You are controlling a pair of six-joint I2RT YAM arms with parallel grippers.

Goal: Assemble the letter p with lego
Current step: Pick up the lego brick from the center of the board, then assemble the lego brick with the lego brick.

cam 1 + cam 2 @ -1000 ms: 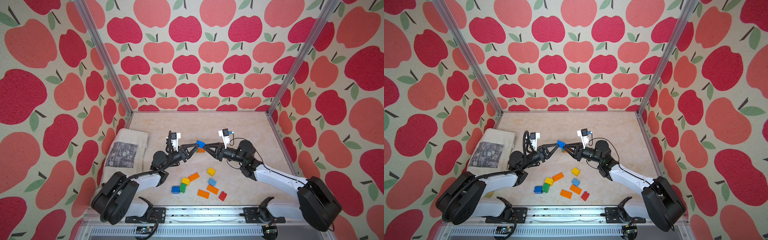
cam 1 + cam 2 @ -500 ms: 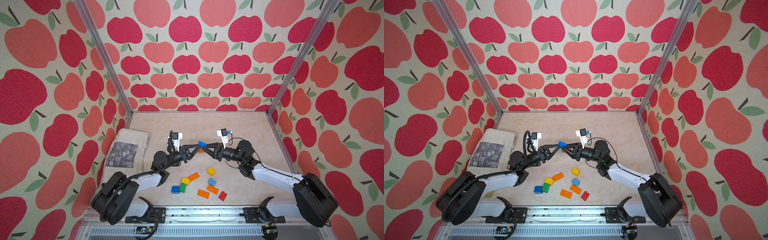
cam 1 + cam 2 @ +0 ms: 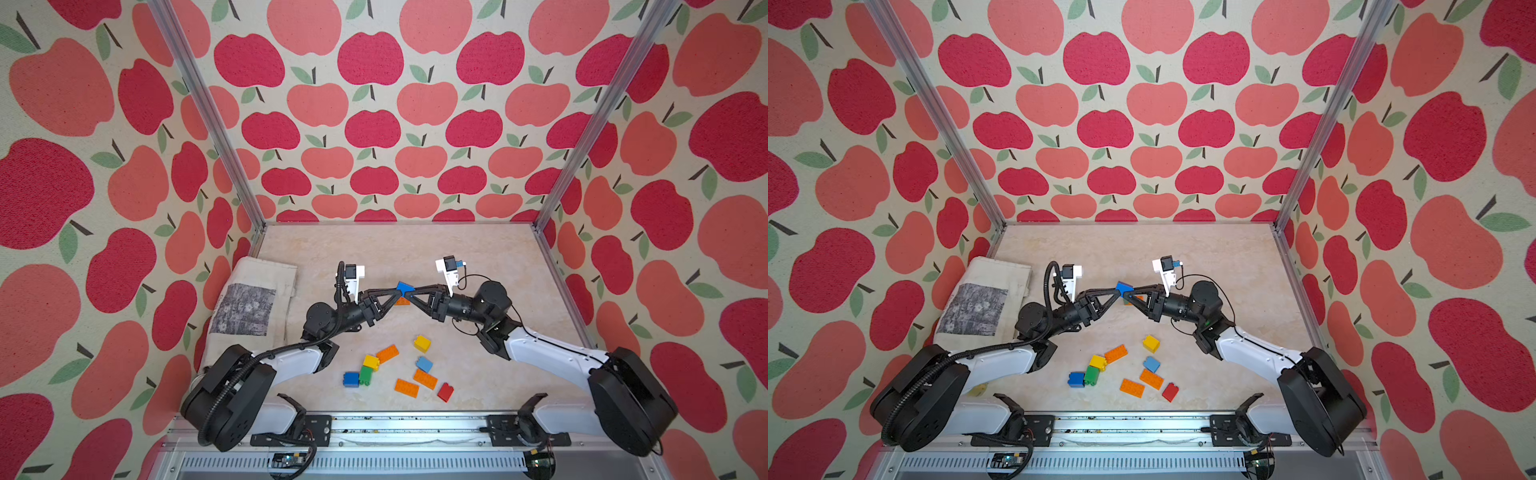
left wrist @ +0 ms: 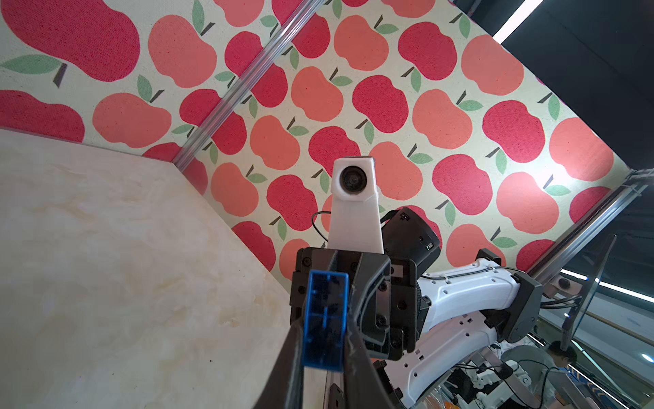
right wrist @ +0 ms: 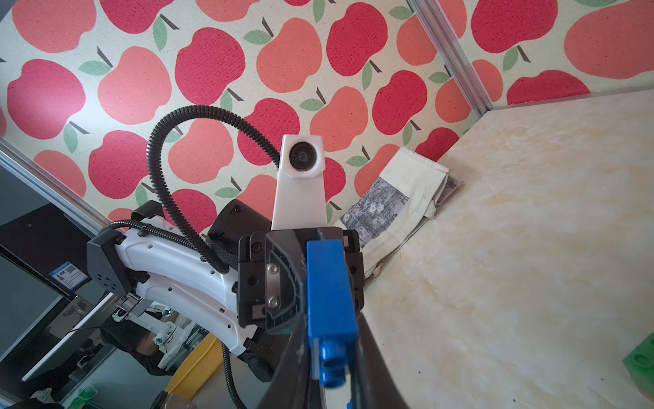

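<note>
Over the table (image 3: pixel 478 257), with a folded cloth (image 3: pixel 257 299) at its left edge, you see both grippers meeting tip to tip. Right gripper (image 3: pixel 409 294): jaws clamped on the blue brick (image 3: pixel 404 286), held clear of the surface. Left gripper (image 3: pixel 397 293): jaws flank the same brick; you cannot tell whether they clamp it. Remaining bricks (image 3: pixel 424 379) lie loose between the arms. One orange brick (image 3: pixel 402 302) lies beneath the grippers.

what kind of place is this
Most likely a robot lab's test cell: a marble-look table boxed in by apple-print walls on aluminium posts, a left arm and right arm mounted on a rail at the front, and loose lego bricks between them.
</note>
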